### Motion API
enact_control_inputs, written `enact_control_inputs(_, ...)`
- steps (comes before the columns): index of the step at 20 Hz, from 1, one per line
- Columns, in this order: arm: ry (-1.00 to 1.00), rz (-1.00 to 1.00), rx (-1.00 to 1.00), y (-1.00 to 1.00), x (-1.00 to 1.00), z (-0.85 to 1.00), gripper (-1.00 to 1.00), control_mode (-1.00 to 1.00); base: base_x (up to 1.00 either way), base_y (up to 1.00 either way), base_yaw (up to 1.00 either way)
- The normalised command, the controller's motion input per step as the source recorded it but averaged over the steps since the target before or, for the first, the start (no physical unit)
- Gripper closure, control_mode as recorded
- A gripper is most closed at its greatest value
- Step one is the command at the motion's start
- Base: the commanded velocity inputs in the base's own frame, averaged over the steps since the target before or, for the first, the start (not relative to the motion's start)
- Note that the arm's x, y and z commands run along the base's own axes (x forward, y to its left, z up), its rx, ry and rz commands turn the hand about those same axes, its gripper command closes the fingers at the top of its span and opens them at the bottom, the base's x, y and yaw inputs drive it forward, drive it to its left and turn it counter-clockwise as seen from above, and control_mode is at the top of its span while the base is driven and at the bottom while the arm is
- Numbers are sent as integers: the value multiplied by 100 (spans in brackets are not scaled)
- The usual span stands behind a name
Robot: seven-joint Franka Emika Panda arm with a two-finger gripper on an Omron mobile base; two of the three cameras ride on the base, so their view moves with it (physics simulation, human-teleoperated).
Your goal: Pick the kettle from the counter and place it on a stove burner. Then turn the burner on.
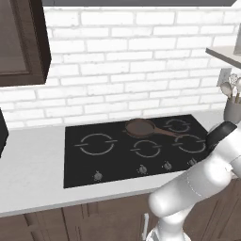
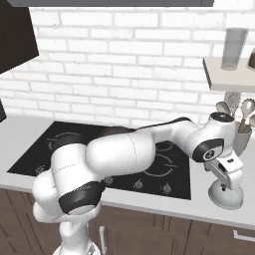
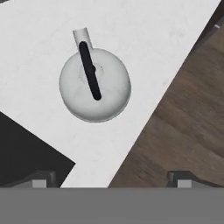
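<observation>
Arm stretched out to the right, claw spread wide and pointing down.
The white arm rises from the base, bends at a dark elbow joint and reaches across to the right end of the worktop, near its front edge. The wrist turns downward there, and the claw [image 2: 226,180] hangs with its two fingers [image 3: 41,178] set fully apart, gripping nothing.
</observation>
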Motion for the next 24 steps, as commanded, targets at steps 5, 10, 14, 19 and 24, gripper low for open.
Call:
enact_control_inputs(5, 1, 3, -5, -56, 14, -31, -100, -100, 0, 0, 0)
enact_control_inputs(10, 0, 2, 0, -18, 26, -10, -100, -100, 0, 0, 0)
enact_control_inputs(14, 1, 0, 0, 0, 34, -4, -100, -100, 0, 0, 0)
enact_control_inputs(19, 5, 0, -3, -2, 18, -31, -100, -100, 0, 0, 0)
enact_control_inputs(24, 5, 0, -7, -8, 5, -47, -100, -100, 0, 0, 0)
